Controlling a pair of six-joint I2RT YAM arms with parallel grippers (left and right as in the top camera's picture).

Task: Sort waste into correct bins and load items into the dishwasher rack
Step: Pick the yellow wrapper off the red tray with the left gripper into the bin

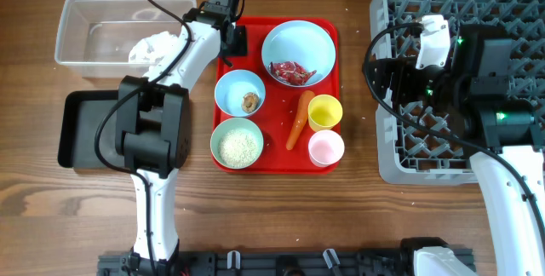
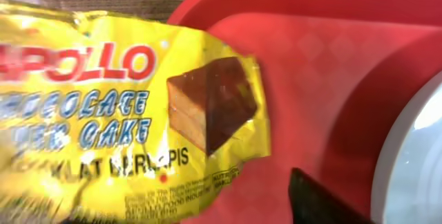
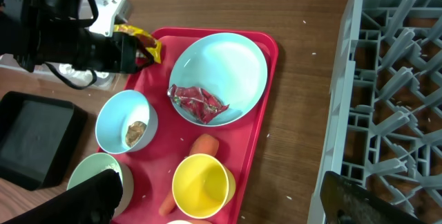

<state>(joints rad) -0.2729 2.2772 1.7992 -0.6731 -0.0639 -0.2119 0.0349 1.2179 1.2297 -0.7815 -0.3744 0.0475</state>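
A yellow crinkled wrapper (image 2: 117, 106) lies at the far left corner of the red tray (image 2: 324, 58). My left gripper (image 1: 230, 36) is over it, open, and its one visible finger (image 2: 321, 200) stands just clear of the wrapper's edge. A red wrapper (image 1: 292, 72) lies in the light blue plate (image 1: 298, 37). One small bowl (image 1: 234, 84) holds a brown lump (image 1: 250, 101), another (image 1: 237, 142) holds rice. A carrot (image 1: 299, 120), a yellow cup (image 1: 324, 112) and a pink cup (image 1: 326, 148) stand beside them. My right gripper (image 3: 224, 203) hangs open and empty by the rack's (image 1: 511, 3) left edge.
The clear tub (image 1: 85, 29) at the far left holds white tissue (image 1: 152, 48). In front of it sits the black tray (image 1: 85, 131), partly under my left arm. Bare wooden table lies between the red tray and the rack.
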